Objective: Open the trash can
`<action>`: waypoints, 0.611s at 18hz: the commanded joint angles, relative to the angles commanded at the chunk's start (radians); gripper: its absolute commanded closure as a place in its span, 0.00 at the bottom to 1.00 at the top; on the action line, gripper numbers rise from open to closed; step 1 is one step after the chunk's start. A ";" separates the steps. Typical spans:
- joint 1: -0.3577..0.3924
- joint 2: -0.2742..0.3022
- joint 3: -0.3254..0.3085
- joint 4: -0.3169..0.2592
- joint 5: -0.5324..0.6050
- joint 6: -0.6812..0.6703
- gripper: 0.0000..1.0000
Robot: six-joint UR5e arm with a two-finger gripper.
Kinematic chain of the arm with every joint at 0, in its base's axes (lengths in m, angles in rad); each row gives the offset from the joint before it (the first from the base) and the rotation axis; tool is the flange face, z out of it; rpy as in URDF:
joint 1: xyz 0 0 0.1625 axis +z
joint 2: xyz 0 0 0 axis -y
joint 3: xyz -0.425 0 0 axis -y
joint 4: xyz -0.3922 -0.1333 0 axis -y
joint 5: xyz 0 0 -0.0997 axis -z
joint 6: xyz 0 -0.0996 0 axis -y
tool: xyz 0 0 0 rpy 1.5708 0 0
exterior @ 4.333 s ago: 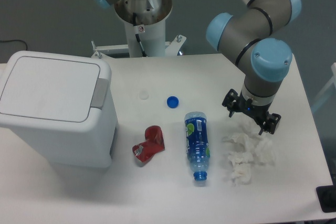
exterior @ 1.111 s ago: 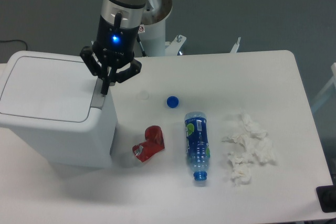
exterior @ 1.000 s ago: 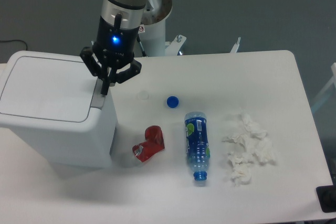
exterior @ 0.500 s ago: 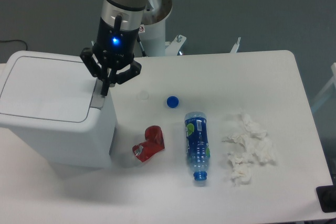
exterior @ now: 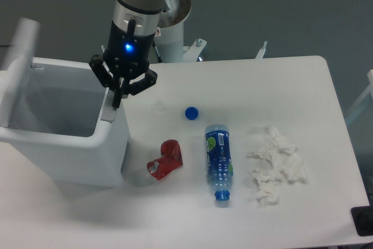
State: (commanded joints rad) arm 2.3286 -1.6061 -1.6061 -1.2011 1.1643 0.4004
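The trash can (exterior: pixel 87 155) is the big white bin at the left of the table. Its lid (exterior: pixel 18 65) stands swung up at the far left, blurred by motion, and the inside of the bin shows. My gripper (exterior: pixel 118 101) points down at a slant over the grey push-button tab (exterior: pixel 109 112) on the bin's right rim. The fingers are drawn together into one narrow tip that meets the tab. Nothing is held between them.
Right of the bin lie a crushed red can (exterior: pixel 165 160), a blue plastic bottle (exterior: pixel 218 160), a blue bottle cap (exterior: pixel 191 112), a clear cap (exterior: pixel 158 106) and crumpled white tissue (exterior: pixel 276 164). The robot's base column (exterior: pixel 166 24) stands behind the table.
The lid, flat and shut half a second ago, has sprung up at the left. The gripper came over from the tissue earlier and has since stayed at the tab.
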 joint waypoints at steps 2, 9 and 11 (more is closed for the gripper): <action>0.003 0.002 0.005 0.000 -0.009 0.003 1.00; 0.061 0.000 0.072 0.011 -0.040 0.015 0.23; 0.098 -0.012 0.072 0.017 -0.022 0.024 0.00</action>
State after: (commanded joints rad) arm 2.4266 -1.6183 -1.5340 -1.1842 1.1427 0.4248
